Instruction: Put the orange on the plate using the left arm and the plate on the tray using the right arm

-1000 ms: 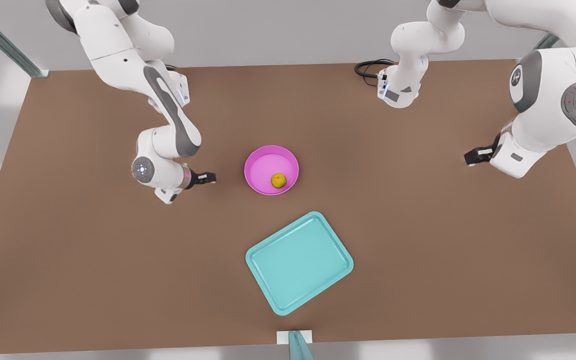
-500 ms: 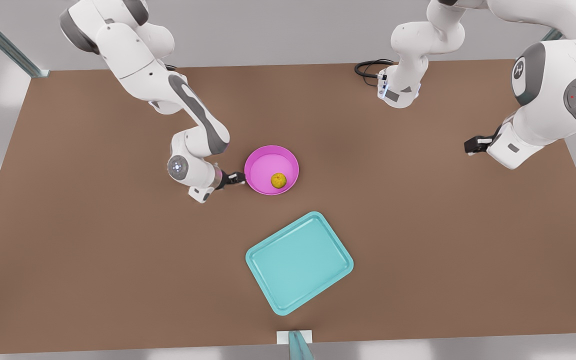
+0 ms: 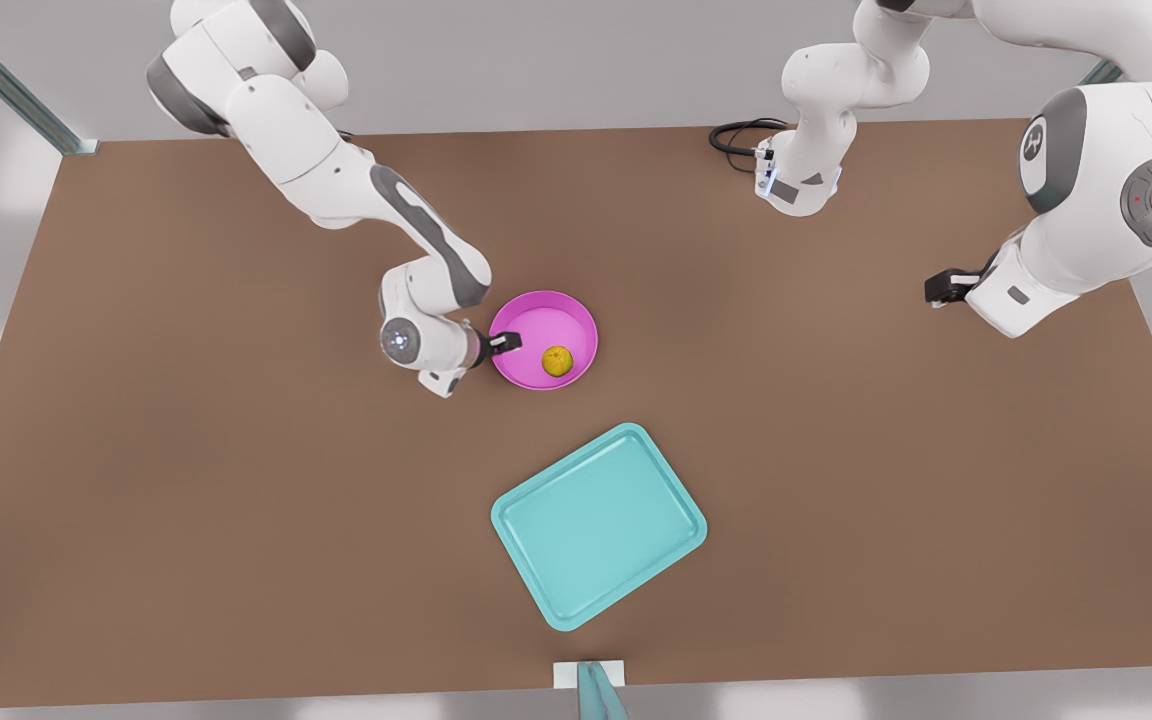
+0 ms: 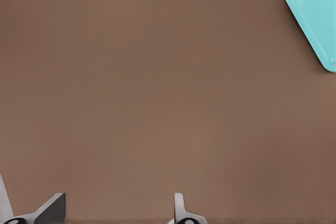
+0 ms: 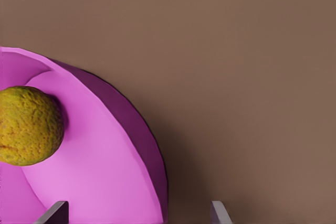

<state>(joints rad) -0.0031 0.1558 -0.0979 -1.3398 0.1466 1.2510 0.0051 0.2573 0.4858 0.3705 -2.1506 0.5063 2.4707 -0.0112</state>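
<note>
The orange (image 3: 557, 361) sits inside the plate (image 3: 526, 330), toward the rim nearest the tray (image 3: 598, 525), so that half of the task looks done. What matters now: the plate's rim vs the right gripper (image 3: 506, 343). In the right wrist view the rim (image 5: 149, 145) runs between the two fingers (image 5: 55, 213), one tip over the plate's inside, the other outside above the tabletop (image 3: 186, 450). They're spread wide, holding nothing, not yet pinching. The tray lies well apart from the plate, toward the tabletop's near edge. The left gripper (image 3: 939, 288) waits near the tabletop's edge at the front view's right, fingers apart & empty.
</note>
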